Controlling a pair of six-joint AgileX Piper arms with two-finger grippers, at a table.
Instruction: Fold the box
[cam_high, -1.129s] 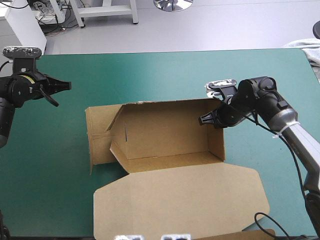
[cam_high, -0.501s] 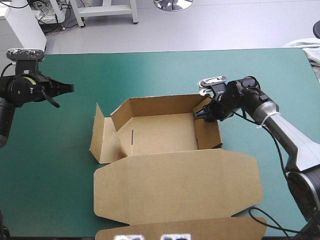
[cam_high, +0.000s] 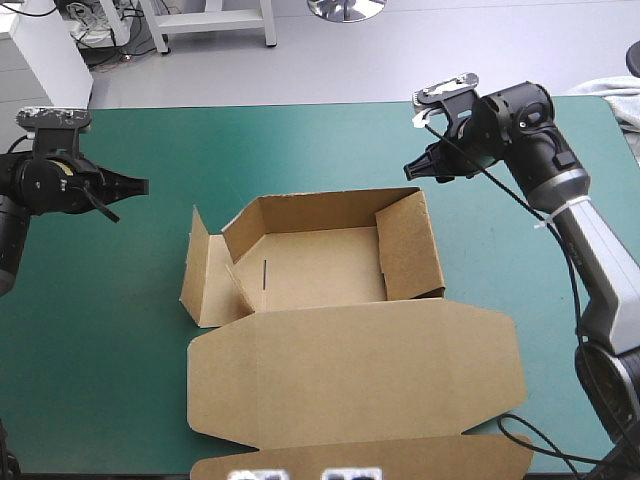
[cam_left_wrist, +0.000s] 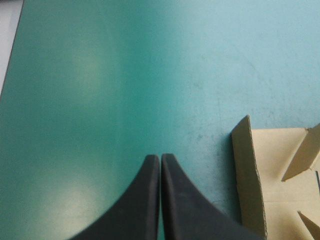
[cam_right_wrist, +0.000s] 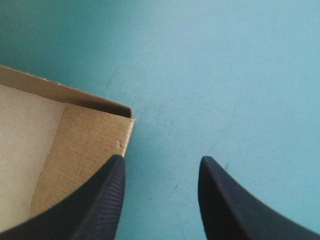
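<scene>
**Status of the work.** The box (cam_high: 320, 265) sits at the middle of the counter (cam_high: 300, 140), on the teal-green cover. It is an open brown tray. The far wall and the right wall are raised. The right wall's inner panel leans in over the tray floor. At the left end, one flap stands up and splays outward, and a second panel slants in from the far wall. The lid (cam_high: 350, 375) lies flat on the cover, joined to the tray's near side and reaching toward the counter's near edge. Its tuck flap is at that edge.

**Left arm.** My left fingers (cam_high: 135, 183) are pressed together into one pointed arch, with nothing between them. They hang over bare cover near the counter's left edge, well apart from the box and pointing toward it. In the left wrist view, the splayed left-end flap stands ahead of the fingers and off to one side. It does not touch them.

**Right arm.** My right fingers (cam_high: 412, 171) are spread apart and hold nothing. They are just beyond the box's far right corner, on the far side of it, and are clear of the board. In the right wrist view, only teal-green cover shows between the two fingers. The tray's corner, with its raised wall edge and inner panel, lies ahead of one finger and beside the gap.
</scene>
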